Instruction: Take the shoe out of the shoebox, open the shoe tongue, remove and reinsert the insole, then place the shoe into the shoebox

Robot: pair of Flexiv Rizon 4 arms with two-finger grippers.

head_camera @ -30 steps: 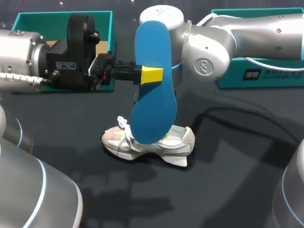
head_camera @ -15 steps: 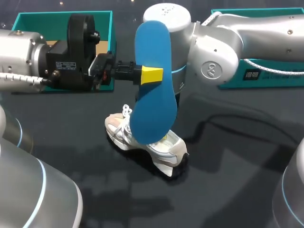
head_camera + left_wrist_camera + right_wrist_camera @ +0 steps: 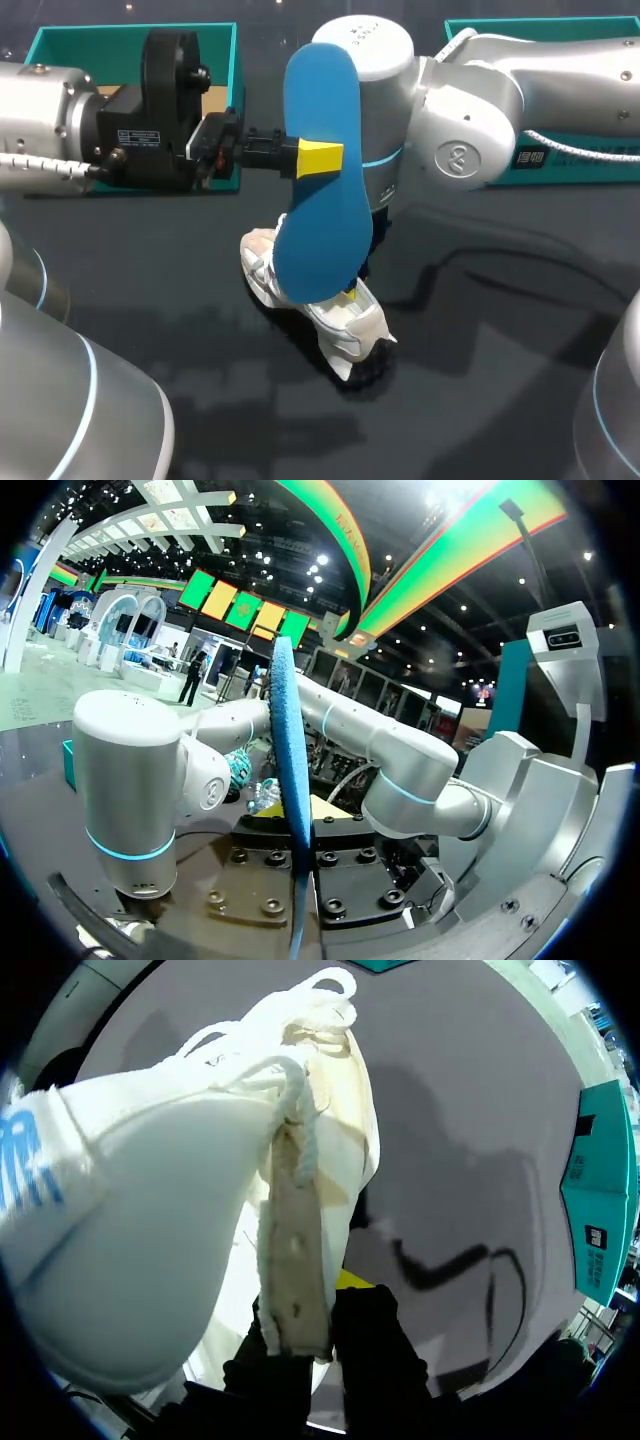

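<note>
Left pincer (image 3: pixel 318 158) gripping insole (image 3: pixel 322 90), right pincer (image 3: pixel 350 292) gripping shoe (image 3: pixel 352 322)

Left pincer is clamping the blue insole across its middle and is holding it upright above the table (image 3: pixel 500 390). In the head view only one yellow tip is showing, the other finger being hidden behind the insole. From the left wrist the insole (image 3: pixel 286 730) is appearing edge-on as a thin, rough-sided blue strip running up from between the fingers.

Right pincer is mostly lying out of sight behind the insole and under its own arm. From the right wrist its dark fingers (image 3: pixel 372 1345) are closing from two sides on a stiff beige strip of the shoe's upper. The white shoe (image 3: pixel 150 1220) is filling that view, smooth and rounded, with ropy white laces (image 3: pixel 318 988) looping at its far end. In the head view the shoe is tilting on the dark cloth-like table, its middle being covered by the insole.

Behind the left arm, a teal box (image 3: pixel 130 30) is sitting half hidden. Another teal piece (image 3: pixel 560 172) is lying largely covered under the right arm; whether it is a lid or a box is hard to tell
</note>
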